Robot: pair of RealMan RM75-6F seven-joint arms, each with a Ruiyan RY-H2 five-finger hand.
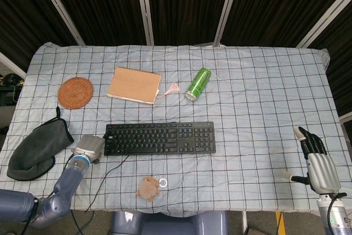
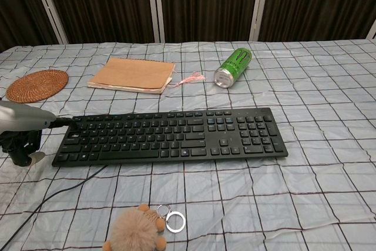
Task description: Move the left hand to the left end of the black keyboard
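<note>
The black keyboard (image 1: 159, 138) (image 2: 170, 136) lies across the middle of the checked tablecloth, with its cable (image 1: 108, 171) running off its left end toward the front edge. My left hand (image 1: 89, 147) (image 2: 24, 129) is low over the cloth just beside the keyboard's left end, grey back upward. One dark fingertip (image 2: 63, 120) reaches the keyboard's far left corner, and it holds nothing. At the front right of the table, far from the keyboard, my right hand (image 1: 318, 158) has its fingers extended and is empty.
A dark oven mitt (image 1: 36, 150) lies just left of my left hand. Behind the keyboard are a woven coaster (image 1: 75, 92), a brown notebook (image 1: 134, 85) with a pink tassel (image 1: 171, 88), and a green can (image 1: 198, 83) on its side. A plush keychain (image 1: 149, 186) sits near the front edge.
</note>
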